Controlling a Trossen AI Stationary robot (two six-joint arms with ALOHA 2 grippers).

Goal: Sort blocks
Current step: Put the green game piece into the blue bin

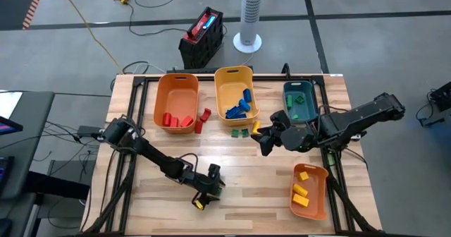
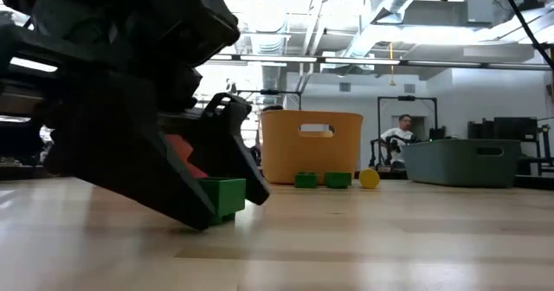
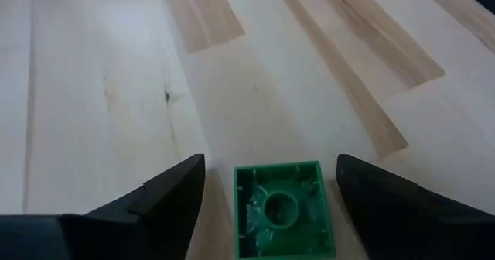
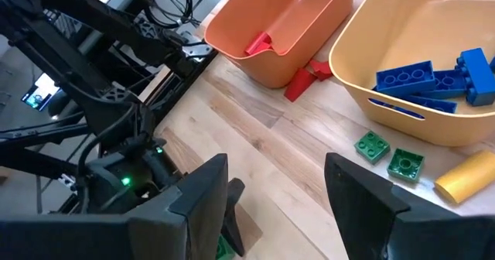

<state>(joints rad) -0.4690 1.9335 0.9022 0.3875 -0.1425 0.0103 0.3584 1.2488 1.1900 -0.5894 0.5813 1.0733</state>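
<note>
"Where's the left pincer (image 3: 267, 206) got to?"

"Down at the near edge of the bench (image 1: 239, 173), fingers apart, with a green block (image 3: 284, 210) sitting on the wood between them. Neither finger touches it, from what the wrist view shows."

"How do you reckon that block will handle?"

"Light, hard plastic, I'd say, hollow underneath, since it's lying open side toward the camera. Smooth flat walls, so it could slip or twist if pinched at a corner. I'd take it square across two opposite walls."

"And the right pincer (image 4: 274, 194)?"

"Hovering mid-bench, fingers also apart, nothing in them. It's close to two more green blocks (image 4: 389, 155) and a yellow piece (image 4: 466, 172) lying just in front of the yellow bin (image 1: 235, 76)."

"The rest of the blocks?"

"Blue ones (image 1: 239, 107) in that yellow bin, red ones (image 1: 177, 120) in the orange bin (image 1: 176, 85), two red blocks (image 1: 203, 117) just outside it. Green in the teal bin (image 1: 299, 90), yellow in the small orange bin (image 1: 313, 195)."
</note>
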